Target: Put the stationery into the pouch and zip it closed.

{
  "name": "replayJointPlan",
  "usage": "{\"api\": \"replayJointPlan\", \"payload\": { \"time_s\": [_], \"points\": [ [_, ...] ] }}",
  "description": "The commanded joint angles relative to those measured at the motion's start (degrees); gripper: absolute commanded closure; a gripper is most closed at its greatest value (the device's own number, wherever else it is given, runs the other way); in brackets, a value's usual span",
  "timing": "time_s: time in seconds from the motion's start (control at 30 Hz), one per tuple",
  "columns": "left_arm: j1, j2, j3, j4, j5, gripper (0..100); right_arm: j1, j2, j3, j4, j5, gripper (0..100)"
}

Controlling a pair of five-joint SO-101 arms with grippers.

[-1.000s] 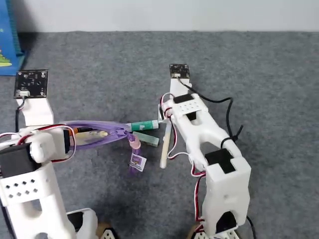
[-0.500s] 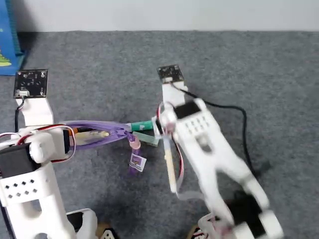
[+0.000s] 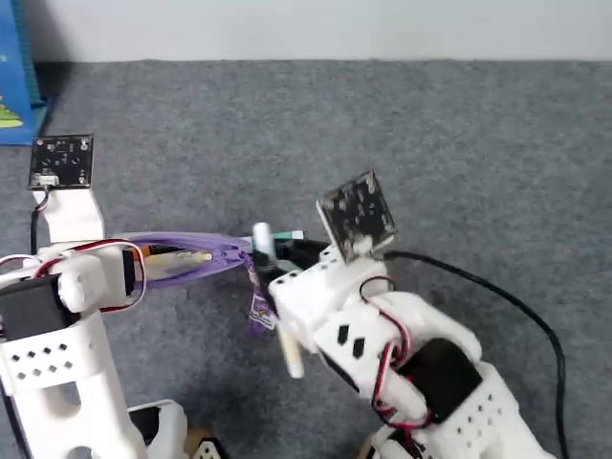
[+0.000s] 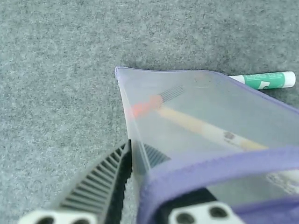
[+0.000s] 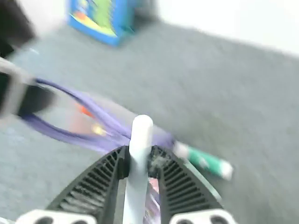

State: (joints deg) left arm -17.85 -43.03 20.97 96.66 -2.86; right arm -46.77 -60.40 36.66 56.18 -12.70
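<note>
White and slim, a pen-like stick (image 5: pixel 141 130) is clamped between the ribbed black jaws of the right gripper (image 5: pixel 139 155). It is held crosswise to the jaws, and its rounded end stands out past the fingertips. In the high view the stick (image 3: pixel 290 356) is seen to project from both sides of the jaws.

Just beyond the stick's tip, the purple zip band of the pouch (image 5: pixel 88 116) is stretched across. A green-and-white marker (image 5: pixel 205 163) is seen lying on the grey carpet (image 5: pixel 243 93), past the jaws and to one side, close to the end of the pouch. A small printed tag (image 3: pixel 261 312) hangs from that end of the pouch, beside the right gripper. Far beyond the jaws, a blue box (image 5: pixel 100 18) stands at the edge of the carpet.

The jaws of the left gripper (image 4: pixel 139 158) are closed on the pouch (image 4: pixel 201 107). One ribbed jaw is set on each side of its clear plastic wall, close under the purple band. Through the plastic, a pencil (image 4: pixel 205 130) with an orange-red end is seen inside. Past the far edge of the pouch, away from the jaws, the marker (image 4: pixel 264 79) is seen on the carpet, outside the pouch.
</note>
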Motion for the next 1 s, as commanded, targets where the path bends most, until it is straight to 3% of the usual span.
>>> {"api": "replayJointPlan", "payload": {
  "time_s": [0.0,0.53,0.83,0.97],
  "points": [
    [-0.1,0.1,-0.1,-1.1,0.1,99,-3.8,-2.7,1.6,-9.8,0.7,99.1],
    [-0.1,0.1,0.6,-1.3,0.1,99,-5.4,-0.6,5.5,-47.8,1.0,99.1],
    [-0.1,0.1,0.6,-1.2,0.1,99,-5.0,6.6,19.9,-80.8,14.6,99.1],
    [-0.1,0.1,0.6,-1.2,0.1,99,-5.0,8.1,26.7,-90.1,17.8,99.1]
  ]
}}
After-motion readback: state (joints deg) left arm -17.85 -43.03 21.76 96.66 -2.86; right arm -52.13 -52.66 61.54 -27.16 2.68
